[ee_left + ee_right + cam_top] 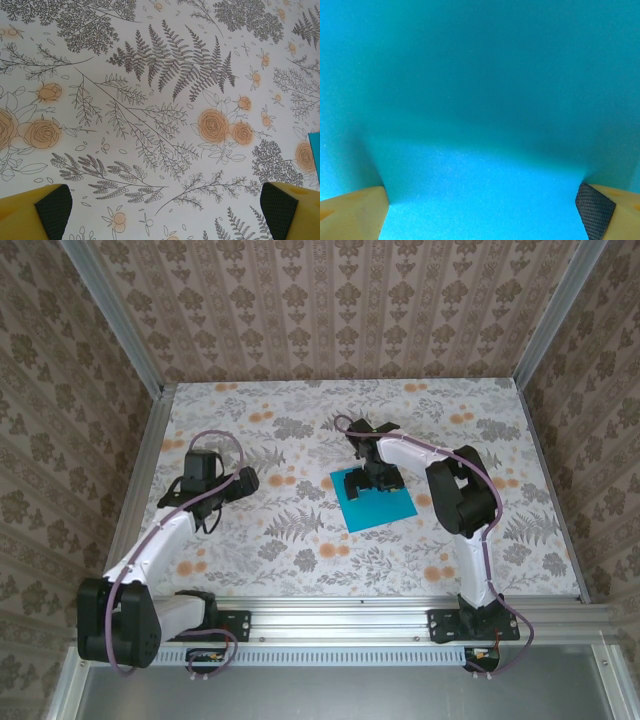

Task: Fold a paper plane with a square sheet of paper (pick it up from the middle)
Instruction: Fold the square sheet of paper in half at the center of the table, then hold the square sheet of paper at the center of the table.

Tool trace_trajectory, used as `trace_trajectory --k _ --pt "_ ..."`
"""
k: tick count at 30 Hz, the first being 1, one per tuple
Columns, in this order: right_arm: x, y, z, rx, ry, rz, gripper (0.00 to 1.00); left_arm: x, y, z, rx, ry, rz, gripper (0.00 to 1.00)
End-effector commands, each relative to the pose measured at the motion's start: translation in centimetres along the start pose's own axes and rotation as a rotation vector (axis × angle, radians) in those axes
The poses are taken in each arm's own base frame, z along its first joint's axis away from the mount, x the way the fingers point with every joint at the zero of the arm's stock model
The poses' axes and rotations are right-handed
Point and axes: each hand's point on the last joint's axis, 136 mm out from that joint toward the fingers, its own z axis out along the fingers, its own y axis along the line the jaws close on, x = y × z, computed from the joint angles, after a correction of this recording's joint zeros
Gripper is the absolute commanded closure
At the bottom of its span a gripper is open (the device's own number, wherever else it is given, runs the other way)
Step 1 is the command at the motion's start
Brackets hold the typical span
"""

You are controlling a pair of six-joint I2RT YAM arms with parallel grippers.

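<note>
right pincer [482, 205] spread low over the square sheet [385, 508]; left pincer [165, 210] spread above floral tabletop [150, 100]

Wide-spread gripper [482, 200] close against teal paper [480, 90]

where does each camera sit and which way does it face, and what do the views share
Top external: fixed above and behind the arms, looking down on the table; both arms show, right gripper over the square sheet of paper.
Left wrist: on the left arm, facing down at the floral table; left gripper open, yellow fingers in the bottom corners.
Right wrist: close above the sheet, facing down; open fingers at bottom corners.
Shared: all three catch the teal sheet.
</note>
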Motion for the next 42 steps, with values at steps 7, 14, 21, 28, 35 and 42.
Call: trace_trajectory --k 7,14,21,28,35,42 --pt "1.8 -0.4 2.7 0.034 0.097 -0.008 0.13 -0.9 -0.5 -0.1 -0.002 -0.02 0.002 0.0" --pt "1.8 -0.4 2.9 0.009 0.1 0.014 0.25 -0.8 -0.5 -0.1 -0.005 -0.015 0.005 0.0" --pt "0.8 0.2 0.8 -0.03 0.036 0.026 0.39 -0.7 -0.5 -0.1 -0.005 -0.01 0.004 0.0" --pt "0.0 6.2 -4.7 -0.415 -0.052 0.045 0.64 0.5 -1.5 0.5 0.043 0.029 -0.03 0.0" --pt "-0.8 11.7 -11.6 -0.837 -0.129 0.065 0.7 3.3 -5.3 1.9 0.23 0.125 -0.149 0.05" --pt "-0.5 11.5 -8.5 -0.823 -0.086 0.115 0.7 5.3 -9.7 2.8 0.381 0.173 -0.195 0.18"
